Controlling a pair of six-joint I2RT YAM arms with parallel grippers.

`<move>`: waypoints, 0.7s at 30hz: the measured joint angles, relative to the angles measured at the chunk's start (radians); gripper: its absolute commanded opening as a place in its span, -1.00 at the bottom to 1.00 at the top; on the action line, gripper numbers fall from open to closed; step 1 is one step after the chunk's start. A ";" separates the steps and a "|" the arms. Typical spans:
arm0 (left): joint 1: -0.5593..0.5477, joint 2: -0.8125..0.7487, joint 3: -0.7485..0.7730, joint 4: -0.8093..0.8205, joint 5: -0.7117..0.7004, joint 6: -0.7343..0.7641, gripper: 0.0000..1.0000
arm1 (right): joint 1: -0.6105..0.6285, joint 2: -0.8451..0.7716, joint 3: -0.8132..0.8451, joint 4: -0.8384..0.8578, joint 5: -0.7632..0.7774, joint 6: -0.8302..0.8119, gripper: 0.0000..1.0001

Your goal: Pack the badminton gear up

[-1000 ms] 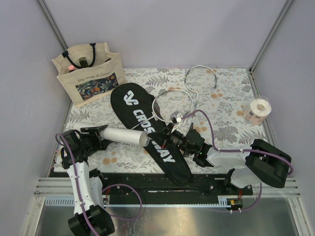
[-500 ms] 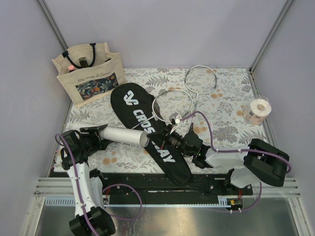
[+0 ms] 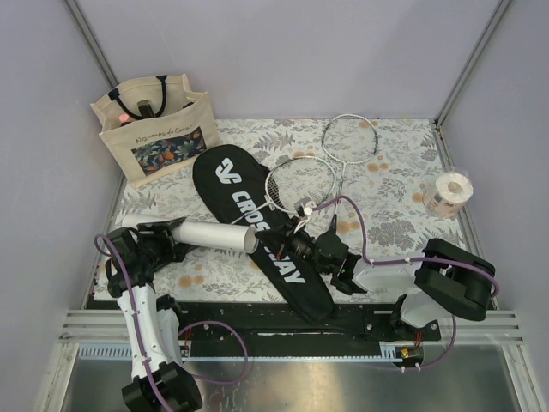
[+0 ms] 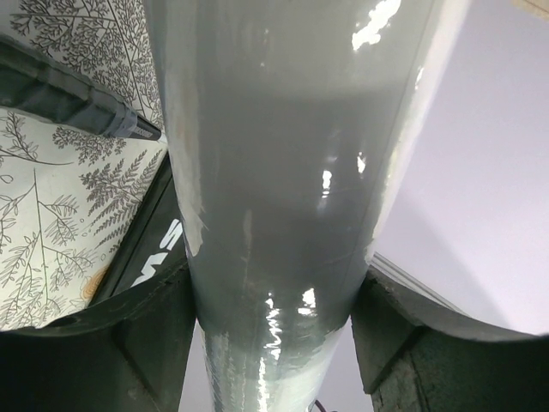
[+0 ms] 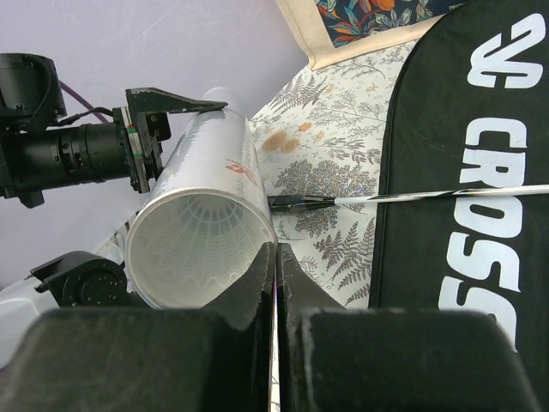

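While left gripper point(image 3: 170, 232) clamps tube point(image 3: 214, 234), right gripper point(image 5: 273, 257) closed; beside tube's open rim

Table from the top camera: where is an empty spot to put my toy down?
Bare cloth shows on the fern-print table between the far white-framed racket and the small pale tape roll, and between the long white cylindrical tube and the front edge. The middle is crowded: the black CROSSWAY racket cover, the second racket and the tube meet there.
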 measured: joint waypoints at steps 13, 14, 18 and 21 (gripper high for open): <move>0.000 0.000 0.000 -0.010 0.000 -0.002 0.00 | 0.043 0.032 0.001 0.042 0.048 0.051 -0.31; 0.000 0.000 0.000 -0.010 0.000 -0.002 0.00 | 0.043 0.032 0.001 0.041 0.048 0.054 -0.31; 0.000 0.000 0.000 -0.010 0.000 -0.002 0.00 | 0.044 0.024 0.001 0.033 0.048 0.063 -0.32; 0.000 0.000 0.000 -0.010 0.000 -0.002 0.00 | 0.044 0.013 0.001 0.020 0.054 0.069 -0.43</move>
